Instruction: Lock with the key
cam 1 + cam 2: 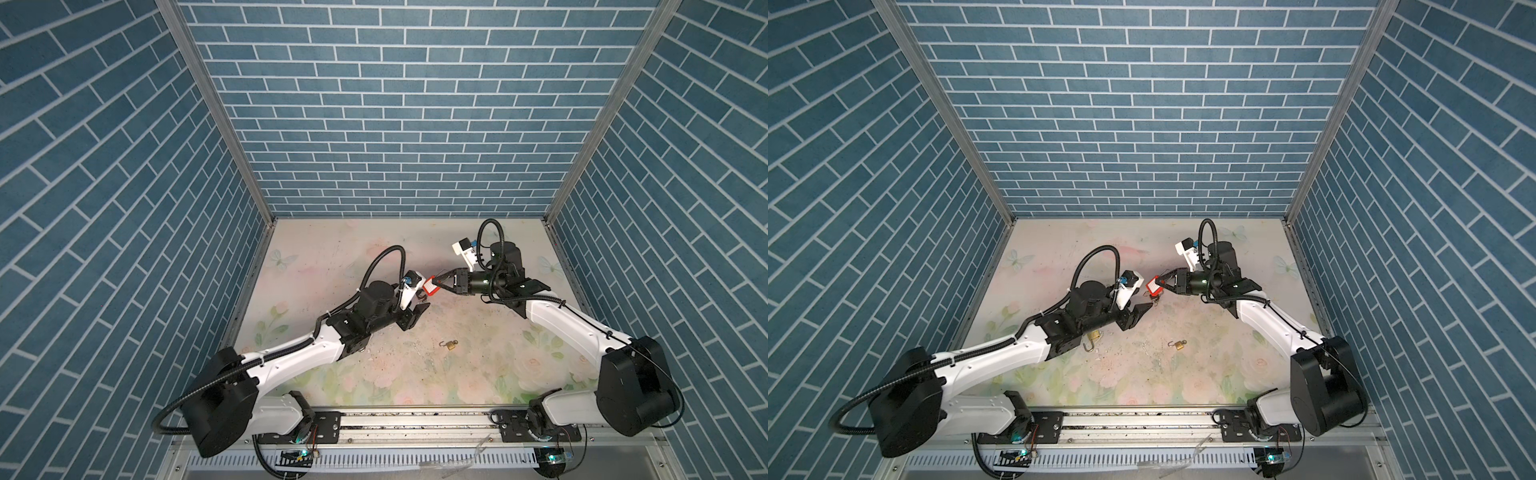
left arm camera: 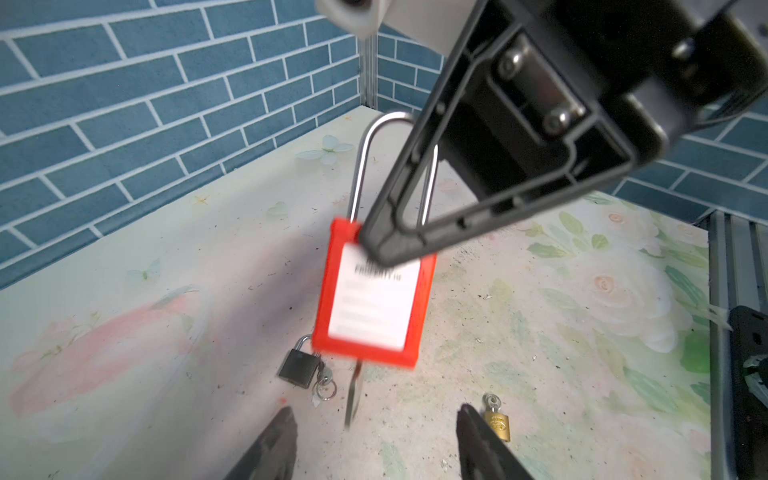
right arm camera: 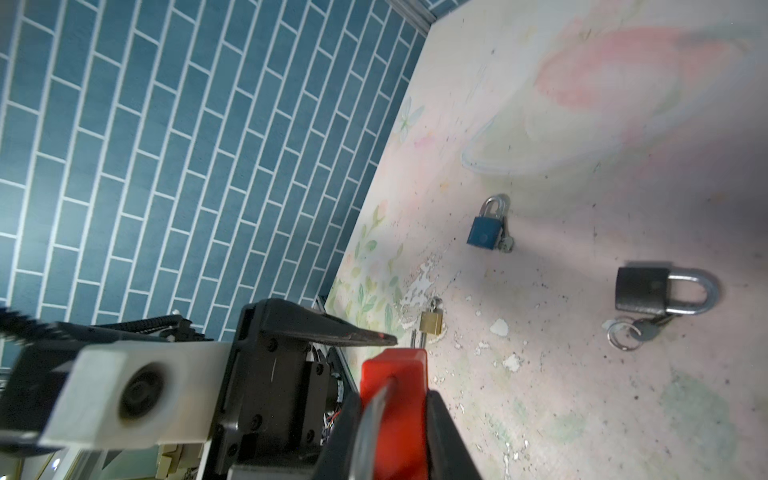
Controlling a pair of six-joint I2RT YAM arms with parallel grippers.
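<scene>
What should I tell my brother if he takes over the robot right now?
Right gripper: shut on the red padlock, held in the air.
Left gripper: open, fingers either side of the key, not gripping.
Key: sticks out of the padlock's underside.
Done: key is in.
Left: one leg of the shackle is hidden, so locked or not is unclear; probably grip and turn the key.

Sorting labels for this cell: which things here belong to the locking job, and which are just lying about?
In use: red padlock, in the right end effector; the key beneath it; open left end effector.
Lying about: black padlock, blue padlock, brass padlock, second brass padlock.
</scene>
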